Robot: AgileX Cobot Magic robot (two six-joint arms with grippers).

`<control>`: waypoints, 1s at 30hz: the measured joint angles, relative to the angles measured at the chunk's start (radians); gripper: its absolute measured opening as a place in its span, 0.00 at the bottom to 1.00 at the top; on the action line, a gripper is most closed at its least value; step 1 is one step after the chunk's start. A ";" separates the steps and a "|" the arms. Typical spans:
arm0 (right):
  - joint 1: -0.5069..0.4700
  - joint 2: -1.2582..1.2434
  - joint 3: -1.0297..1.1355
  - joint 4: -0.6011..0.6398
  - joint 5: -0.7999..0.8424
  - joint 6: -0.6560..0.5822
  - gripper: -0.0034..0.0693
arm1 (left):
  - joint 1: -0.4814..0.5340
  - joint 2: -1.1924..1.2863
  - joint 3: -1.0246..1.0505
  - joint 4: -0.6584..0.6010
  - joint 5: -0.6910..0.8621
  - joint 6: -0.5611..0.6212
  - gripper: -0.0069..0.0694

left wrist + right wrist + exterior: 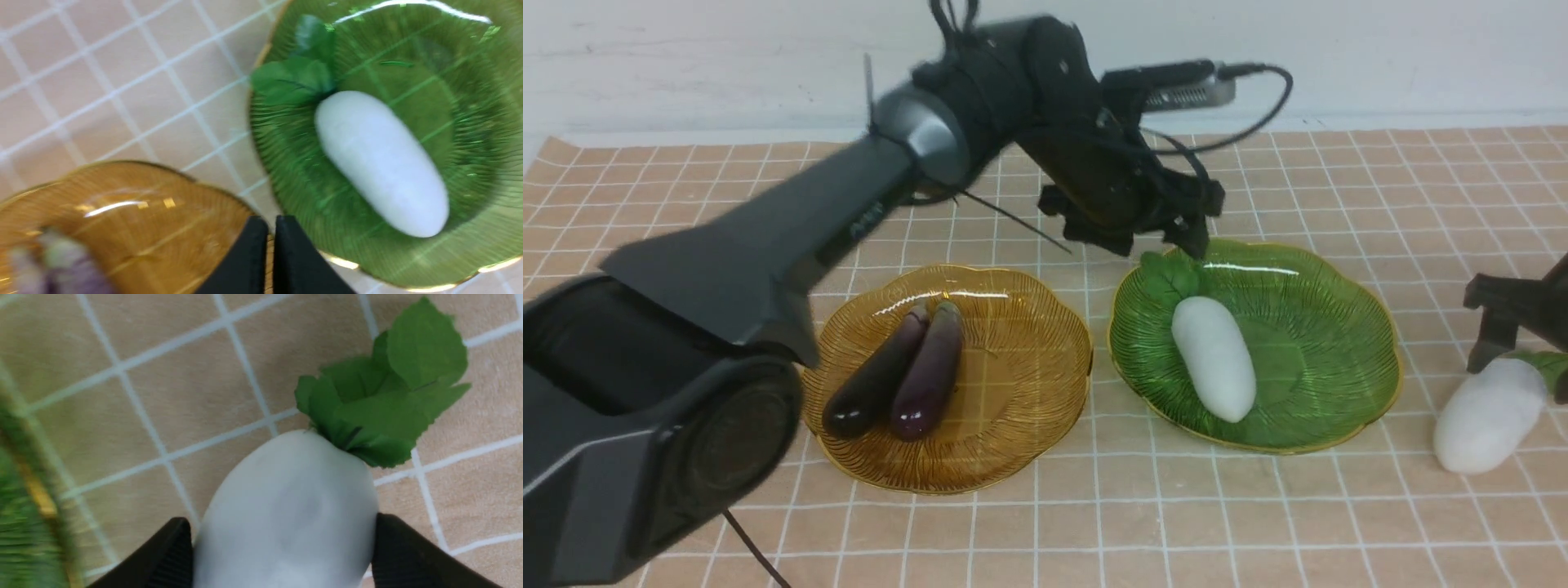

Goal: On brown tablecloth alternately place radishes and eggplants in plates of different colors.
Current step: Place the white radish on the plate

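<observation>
Front view shows your left pincer (1147, 237) closed on nothing above the green plate's (1339, 392) far rim. One radish (1213, 359) lies in that plate, and both eggplants (931, 367) lie on the amber plate (1013, 425). Your right pincer (282, 522) straddles the second radish (1490, 416) on the brown tablecloth (1258, 523); whether it grips, you cannot tell

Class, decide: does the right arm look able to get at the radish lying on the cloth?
Probably yes. The right tool straddles that radish, one finger on each side, and nothing else lies between them. The green plate is apart from it.
</observation>
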 joint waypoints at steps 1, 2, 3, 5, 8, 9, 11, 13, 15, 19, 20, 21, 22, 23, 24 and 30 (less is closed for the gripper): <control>0.000 -0.006 -0.023 0.009 0.017 -0.003 0.75 | 0.000 -0.010 0.000 0.016 0.008 0.000 0.10; 0.000 -0.021 -0.045 0.021 0.027 -0.009 0.75 | 0.000 -0.021 0.000 0.036 0.018 0.000 0.09; 0.003 -0.042 -0.065 0.040 0.034 -0.015 0.75 | 0.001 -0.030 0.000 0.051 0.025 0.000 0.09; 0.017 -0.086 -0.093 0.090 0.043 -0.037 0.75 | 0.005 -0.046 0.000 0.070 0.034 0.000 0.09; 0.077 -0.121 -0.126 0.184 0.046 -0.080 0.75 | 0.018 -0.059 0.000 0.077 0.043 0.000 0.09; 0.106 -0.120 -0.130 0.217 0.035 -0.102 0.75 | 0.025 -0.063 0.000 0.080 0.043 0.000 0.09; 0.163 -0.103 -0.130 0.245 0.003 -0.123 0.75 | 0.030 -0.067 0.000 0.086 0.043 0.000 0.09; 0.213 -0.068 -0.143 0.247 -0.025 -0.140 0.75 | 0.035 -0.067 0.000 0.086 0.043 0.000 0.09; 0.248 -0.031 -0.165 0.236 -0.032 -0.155 0.75 | 0.035 -0.067 0.000 0.086 0.044 0.000 0.09; 0.275 0.026 -0.223 0.181 0.038 -0.159 0.75 | 0.035 -0.079 0.000 0.063 0.044 0.000 0.09; 0.275 0.027 -0.232 0.173 0.057 -0.159 0.78 | 0.035 -0.090 0.000 0.051 0.046 0.000 0.09; 0.275 0.027 -0.243 0.163 0.083 -0.159 0.81 | 0.035 -0.103 0.000 0.045 0.046 0.000 0.09; 0.275 0.027 -0.254 0.155 0.105 -0.159 0.85 | 0.035 -0.115 0.000 0.040 0.046 0.000 0.09; 0.275 0.027 -0.270 0.151 0.137 -0.159 0.88 | 0.035 -0.123 0.000 0.036 0.046 0.000 0.09; 0.275 0.027 -0.283 0.149 0.158 -0.159 0.89 | 0.035 -0.133 0.000 0.032 0.046 0.000 0.09; 0.275 -0.016 -0.339 0.135 0.187 -0.169 0.80 | 0.035 -0.190 0.000 -0.003 0.047 -0.006 0.09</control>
